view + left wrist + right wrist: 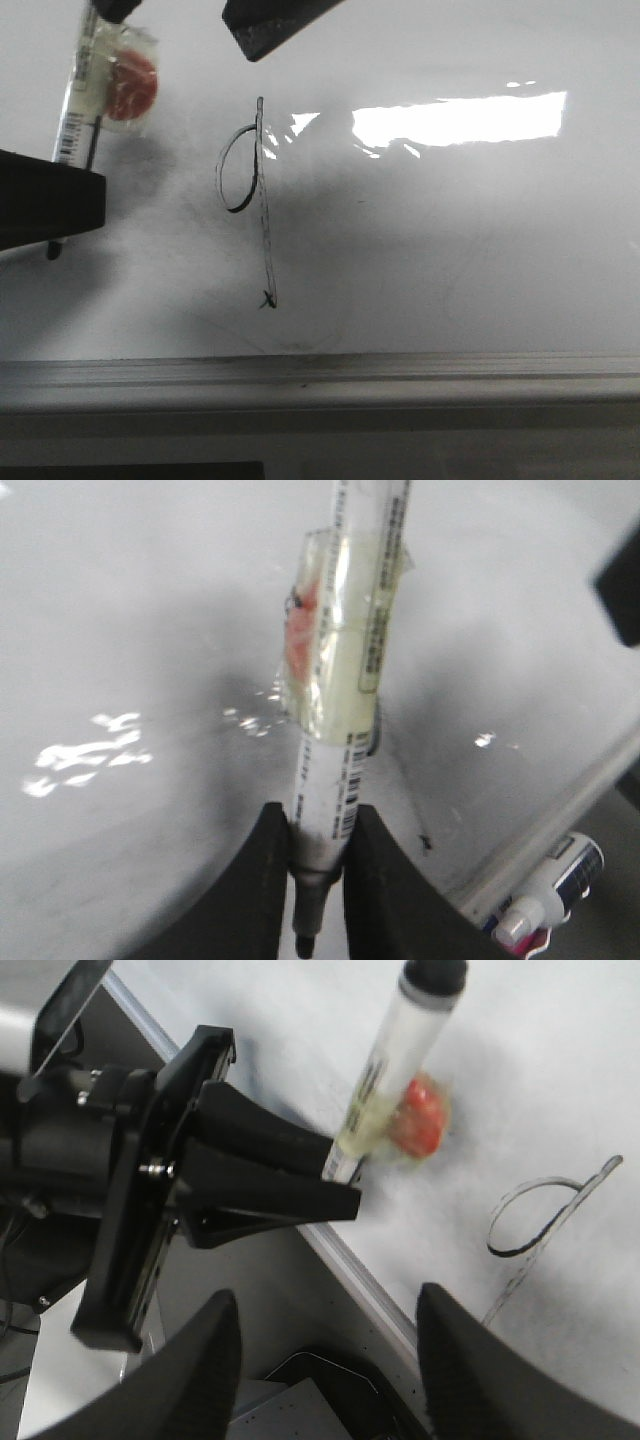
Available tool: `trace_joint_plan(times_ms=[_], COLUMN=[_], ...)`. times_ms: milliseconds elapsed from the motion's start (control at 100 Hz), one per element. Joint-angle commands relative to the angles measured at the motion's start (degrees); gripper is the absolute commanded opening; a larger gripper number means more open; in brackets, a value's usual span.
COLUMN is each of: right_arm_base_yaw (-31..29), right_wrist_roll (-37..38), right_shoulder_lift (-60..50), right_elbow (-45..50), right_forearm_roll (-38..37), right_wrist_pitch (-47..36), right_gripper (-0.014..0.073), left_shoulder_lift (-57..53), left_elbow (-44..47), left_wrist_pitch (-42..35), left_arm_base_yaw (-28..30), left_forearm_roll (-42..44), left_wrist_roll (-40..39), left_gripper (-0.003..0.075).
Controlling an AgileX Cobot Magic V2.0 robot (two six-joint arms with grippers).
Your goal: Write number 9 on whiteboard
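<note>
The whiteboard (pixel 450 250) carries a thin black number 9 (pixel 266 230) with a narrow loop and a long stem. The 9 also shows in the right wrist view (pixel 540 1222). My left gripper (pixel 45 200) is shut on a white marker (pixel 95 90) with a taped red-and-clear wrapper, well left of the 9. In the left wrist view the fingers (pixel 320 820) clamp the marker (pixel 345 680) near its dark tip. I cannot tell if the tip touches the board. My right gripper (pixel 328 1300) is open and empty; one dark finger (pixel 275 25) shows at the top of the front view.
A pale grey frame strip (pixel 320 375) runs along the board's near edge. A capped white marker (pixel 545 890) lies off the board beside the frame. A dark tray (pixel 330 1390) sits below the right gripper. A bright glare patch (pixel 460 118) lies right of the 9.
</note>
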Motion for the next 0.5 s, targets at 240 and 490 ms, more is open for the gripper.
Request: trace_joint_plan(times_ms=[240, 490], right_arm_base_yaw=[0.17, 0.17], right_wrist_roll=[-0.7, -0.7], right_shoulder_lift=[-2.36, -2.36], right_elbow=[-1.93, -1.93], right_forearm_roll=[-0.34, -0.34], right_wrist_pitch=[-2.83, -2.83], right_gripper=[0.0344, 0.0344], left_shoulder_lift=[-0.06, 0.05], left_elbow=[-1.81, -1.81], left_wrist_pitch=[-0.09, 2.61], left_arm_base_yaw=[-0.47, -1.02], left_forearm_roll=[-17.87, -17.87], left_wrist_roll=[-0.19, -0.19], left_gripper=[-0.0021, -0.002])
